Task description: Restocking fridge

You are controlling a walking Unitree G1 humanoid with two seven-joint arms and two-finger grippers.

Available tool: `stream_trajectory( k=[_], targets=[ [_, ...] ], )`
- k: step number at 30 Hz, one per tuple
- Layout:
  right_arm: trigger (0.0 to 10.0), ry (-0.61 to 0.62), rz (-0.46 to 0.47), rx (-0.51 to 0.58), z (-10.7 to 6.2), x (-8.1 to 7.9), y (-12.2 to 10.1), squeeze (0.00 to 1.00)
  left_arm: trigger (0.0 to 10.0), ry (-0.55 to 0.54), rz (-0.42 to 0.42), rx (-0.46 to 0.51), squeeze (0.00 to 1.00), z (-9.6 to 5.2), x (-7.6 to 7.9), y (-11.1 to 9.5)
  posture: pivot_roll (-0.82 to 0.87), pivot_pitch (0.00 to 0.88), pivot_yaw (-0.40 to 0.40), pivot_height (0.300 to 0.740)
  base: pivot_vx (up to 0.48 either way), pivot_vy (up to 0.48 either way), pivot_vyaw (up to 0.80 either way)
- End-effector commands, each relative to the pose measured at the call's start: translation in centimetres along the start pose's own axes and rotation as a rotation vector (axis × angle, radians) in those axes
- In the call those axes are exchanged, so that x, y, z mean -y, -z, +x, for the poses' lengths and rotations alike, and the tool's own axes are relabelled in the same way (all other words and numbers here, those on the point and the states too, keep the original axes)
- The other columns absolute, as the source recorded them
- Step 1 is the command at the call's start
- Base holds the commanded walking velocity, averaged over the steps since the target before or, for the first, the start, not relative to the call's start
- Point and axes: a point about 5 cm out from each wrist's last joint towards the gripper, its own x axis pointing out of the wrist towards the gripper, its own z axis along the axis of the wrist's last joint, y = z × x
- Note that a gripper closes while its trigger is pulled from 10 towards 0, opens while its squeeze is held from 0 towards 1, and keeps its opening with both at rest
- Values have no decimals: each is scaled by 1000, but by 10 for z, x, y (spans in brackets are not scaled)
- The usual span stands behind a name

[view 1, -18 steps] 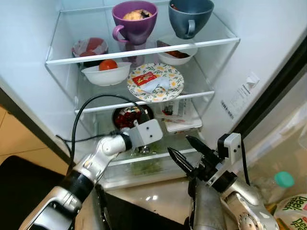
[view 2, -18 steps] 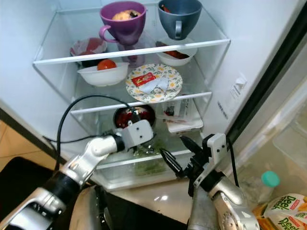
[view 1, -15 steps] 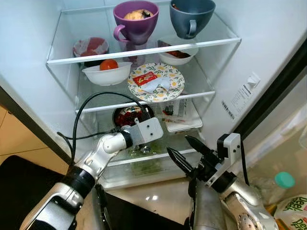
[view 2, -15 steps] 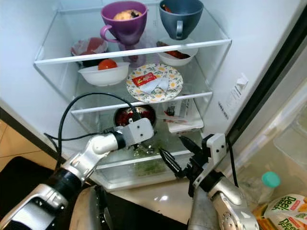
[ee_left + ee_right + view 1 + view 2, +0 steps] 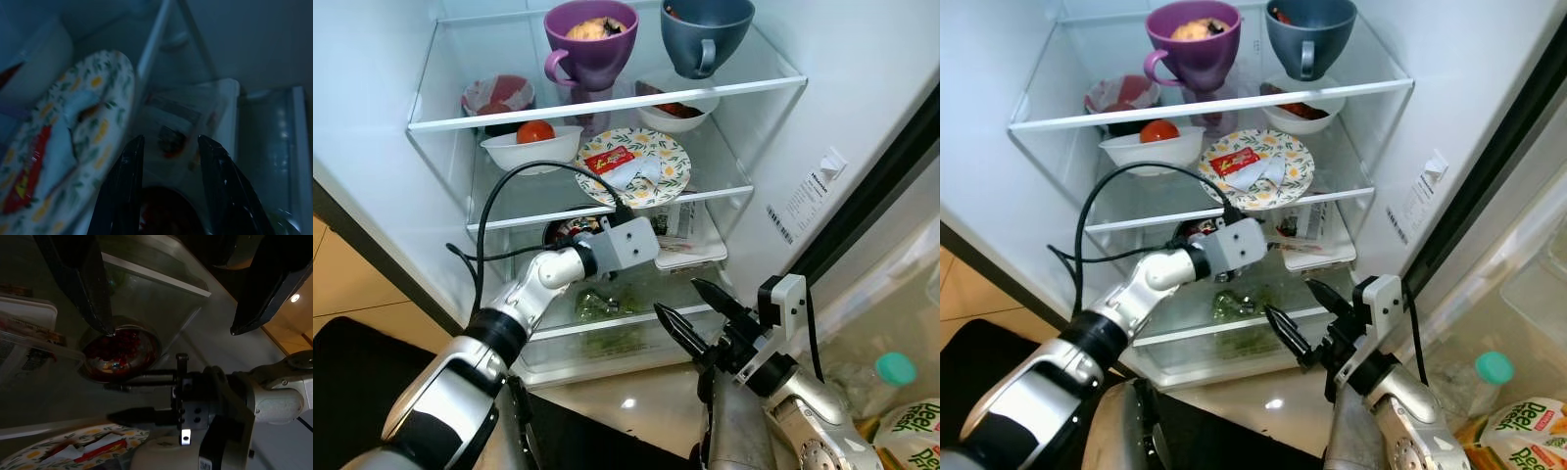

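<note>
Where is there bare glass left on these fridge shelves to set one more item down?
Top shelf: bare at the left, beside the purple mug. Middle shelf: a bare strip right of the floral plate. Its back is crowded by the white bowl with a tomato and other bowls. Lower shelf: bare at the front; the left claw is there, above the dark bowl and beside the clear package.

A: What do the robot's arms look like?

B: Silver tubes with black joint bands. A black cable point(image 5: 499, 211) loops over the left arm. White camera blocks sit at both wrists.

A: And the grippers?

B: The right gripper point(image 5: 693, 308) has two long, pointed black fingers; the left gripper point(image 5: 168, 161) likewise.
</note>
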Motion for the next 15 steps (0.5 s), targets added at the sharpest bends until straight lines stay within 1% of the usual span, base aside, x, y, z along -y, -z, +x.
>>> stream_trajectory(
  k=[1,7,10,11,12,13,14,15],
  targets=[
    [10000,-2,14,-4,-2,-3,1,0,10000,7,-8,-5,0,1,4,3,-118,246,68,375,0,0,0],
    [10000,3,13,-6,-4,-3,0,0,10000,-54,71,-95,0,0,-19,13,-128,255,72,375,0,0,0],
    [10000,3,13,-6,-4,-3,0,0,10000,-54,71,-95,0,0,-19,13,-128,255,72,375,0,0,0],
    [10000,3,13,-6,-4,-3,0,0,10000,-60,80,-106,0,-1,-23,14,-128,255,72,375,0,0,0],
    [10000,3,13,-6,-5,-4,0,0,10000,-87,95,-130,0,-2,-31,16,-131,257,73,375,0,0,0],
    [10000,3,13,-6,-5,-4,0,0,10000,-87,95,-130,0,-2,-31,16,-131,257,73,375,0,0,0],
    [10000,3,13,-5,-5,-4,-1,0,10000,-113,110,-148,0,-4,-38,17,-131,257,73,375,0,0,0],
    [10000,3,13,-5,-5,-4,-1,0,10000,-113,110,-148,0,-4,-38,17,-131,257,73,375,0,0,0]
  ],
)
